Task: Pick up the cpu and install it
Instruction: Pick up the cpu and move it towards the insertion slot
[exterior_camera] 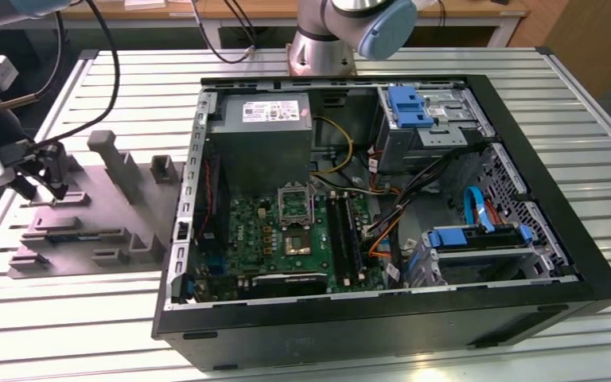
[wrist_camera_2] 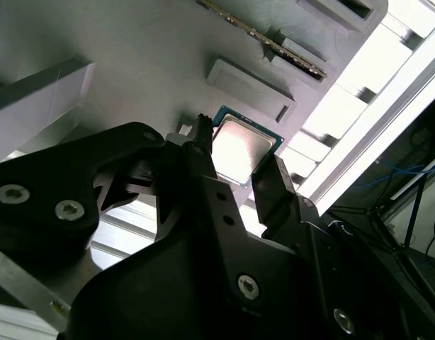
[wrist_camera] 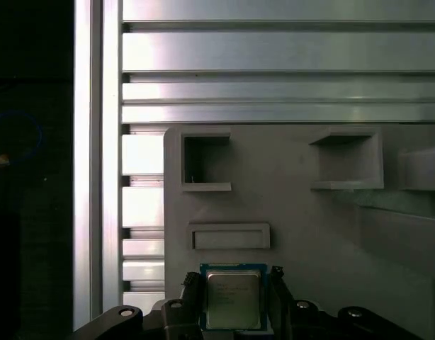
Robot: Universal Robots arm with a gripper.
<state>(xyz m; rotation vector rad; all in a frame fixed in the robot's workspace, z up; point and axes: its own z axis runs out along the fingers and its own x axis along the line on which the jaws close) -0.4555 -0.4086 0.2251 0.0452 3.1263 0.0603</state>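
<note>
The cpu (wrist_camera: 232, 299) is a small square chip with a silvery top and a green rim. It lies at the surface of the grey parts fixture (exterior_camera: 83, 219), which stands on the table at the exterior view's left, beside the computer case. My gripper (exterior_camera: 42, 185) is down over the fixture. In both wrist views its black fingers (wrist_camera_2: 203, 152) hug two opposite edges of the cpu (wrist_camera_2: 239, 149), shut on it. The motherboard's socket (exterior_camera: 293, 204), with its metal frame, shows inside the open case.
The open black computer case (exterior_camera: 518, 239) fills the middle and right of the table, with the grey power-supply box (exterior_camera: 263, 127), cables and blue drive brackets inside. Raised blocks and pockets (wrist_camera: 207, 163) stand on the fixture around the cpu. The slatted table edge (wrist_camera: 97, 177) runs close beside the fixture.
</note>
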